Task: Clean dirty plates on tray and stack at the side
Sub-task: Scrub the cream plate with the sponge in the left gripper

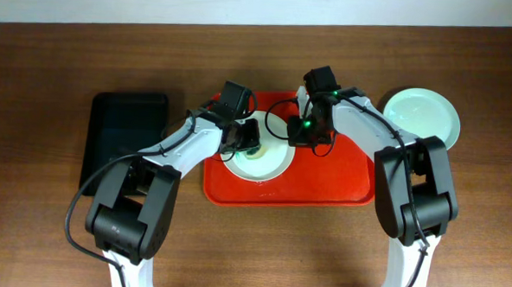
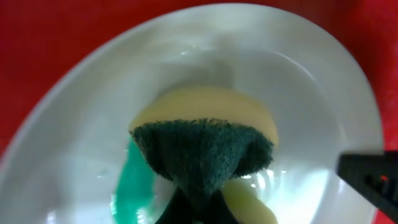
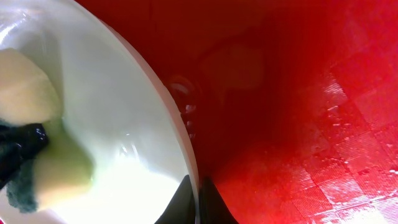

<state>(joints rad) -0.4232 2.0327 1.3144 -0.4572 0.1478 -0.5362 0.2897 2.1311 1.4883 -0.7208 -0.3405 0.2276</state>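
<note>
Count: plates show at two spots. Plate A (image 1: 268,167) lies on the red tray (image 1: 341,177), left of its middle. Plate B (image 1: 422,116) sits on the table (image 1: 44,238) off the tray's far right corner, well apart from plate A; cannot tell whether it is a single plate or a stack. One red tray, one black tray (image 1: 125,138) at the left, one sponge (image 2: 205,149), two arms.

Left arm: bent at the elbow, reaching in over the tray's left edge. The left gripper (image 1: 249,143) hangs over plate A, jaws pinched on the folded sponge, whose yellow foam and dark green pad press on the plate floor. One teal smear (image 2: 127,180) lies just beside the sponge.

Right arm: reaching across the tray from the right. The right gripper (image 1: 292,143) is at plate A's right rim, its fingers (image 3: 177,205) narrow, one on each side of the rim, clamping it.
</note>
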